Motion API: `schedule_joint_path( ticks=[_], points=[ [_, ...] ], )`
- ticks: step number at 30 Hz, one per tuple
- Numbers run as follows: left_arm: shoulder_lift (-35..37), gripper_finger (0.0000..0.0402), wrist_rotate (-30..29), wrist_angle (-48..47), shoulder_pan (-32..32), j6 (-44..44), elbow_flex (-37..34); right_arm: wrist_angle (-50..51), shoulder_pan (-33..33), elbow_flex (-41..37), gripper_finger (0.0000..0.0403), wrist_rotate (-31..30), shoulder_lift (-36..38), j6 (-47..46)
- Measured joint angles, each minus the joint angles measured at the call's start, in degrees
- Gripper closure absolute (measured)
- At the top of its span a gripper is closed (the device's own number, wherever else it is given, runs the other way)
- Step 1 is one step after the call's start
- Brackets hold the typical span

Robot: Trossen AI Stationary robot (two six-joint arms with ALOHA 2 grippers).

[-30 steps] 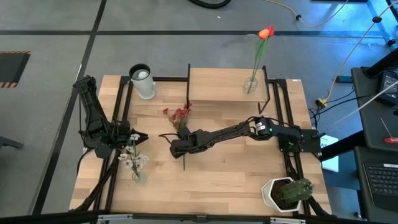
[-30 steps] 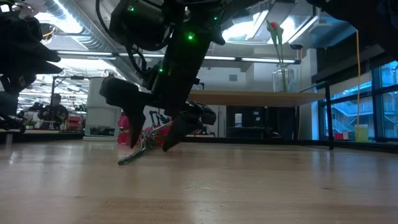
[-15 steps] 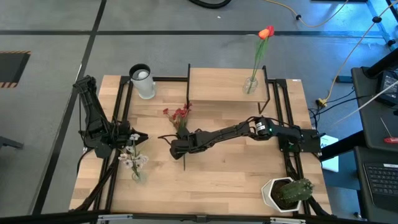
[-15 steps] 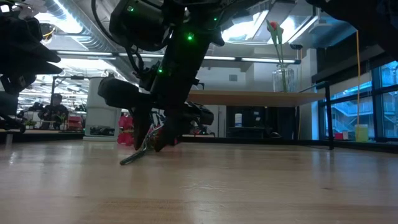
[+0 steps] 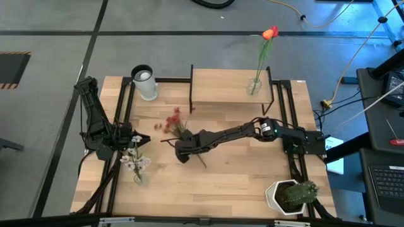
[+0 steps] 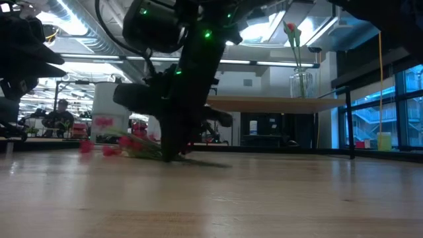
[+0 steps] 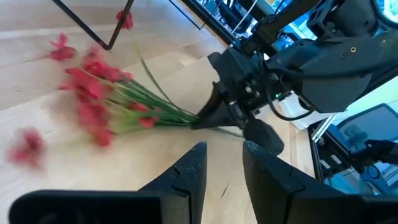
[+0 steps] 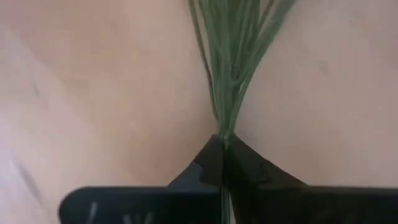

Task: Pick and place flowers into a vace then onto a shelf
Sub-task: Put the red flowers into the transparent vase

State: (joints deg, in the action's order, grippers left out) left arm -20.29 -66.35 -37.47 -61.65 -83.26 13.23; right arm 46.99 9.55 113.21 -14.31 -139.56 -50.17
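**Red sprig held low on its stems, near the shelf**

The right gripper (image 5: 183, 151) is pressed together on the red flower sprig (image 5: 172, 122), and the right wrist view shows its two fingers (image 8: 211, 163) meeting on the bundle of thin green stems where they narrow into one. The sprig is in front of the shelf (image 5: 221, 85), toward the shelf's left end. Its red blossoms spread away from the gripper, and a short stem end shows on the other side. In the low view the blossoms (image 6: 106, 149) hang close to the table (image 5: 240, 183); I cannot tell if they touch it.

I judge this sprig as very light and soft. The stems are thin and probably bend easily, so the blossom end will swing and droop when the arm moves. A grip on the gathered stems, as it is now, seems the right place, because the blossoms themselves would crush or slip. The stems could slide between the fingers if the arm moves fast.

The left gripper (image 5: 140, 139) waits left of the shelf, beside a white flower sprig (image 5: 135, 161), with its fingers (image 7: 189, 177) apart. A tulip (image 5: 269, 33) already stands in a glass vase (image 5: 254, 86) on the shelf's right end.
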Motion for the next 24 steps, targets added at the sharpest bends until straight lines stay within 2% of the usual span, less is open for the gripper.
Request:
schedule_joint_path(
  ticks=[5, 11, 18, 24],
  points=[
    [-0.02, 0.0303, -0.38, 0.09, 0.00, -0.32, 0.00, 9.42, 0.47, -0.30, 0.0398, 3.89, 2.11, 7.79],
    [-0.02, 0.0303, -0.13, 0.18, 0.00, -2.70, 0.00, 18.31, 1.78, -1.59, 0.0400, 3.84, 2.86, 14.26],
    [-0.02, 0.0303, 0.39, 0.39, 0.00, -4.41, 0.00, 10.49, 3.24, -11.49, 0.0401, 4.97, 7.86, 13.21],
    [-0.02, 0.0303, 0.90, 0.39, 0.00, -2.57, 0.00, -3.75, 3.73, -27.44, 0.0402, 8.46, 18.56, 9.01]
  ],
)
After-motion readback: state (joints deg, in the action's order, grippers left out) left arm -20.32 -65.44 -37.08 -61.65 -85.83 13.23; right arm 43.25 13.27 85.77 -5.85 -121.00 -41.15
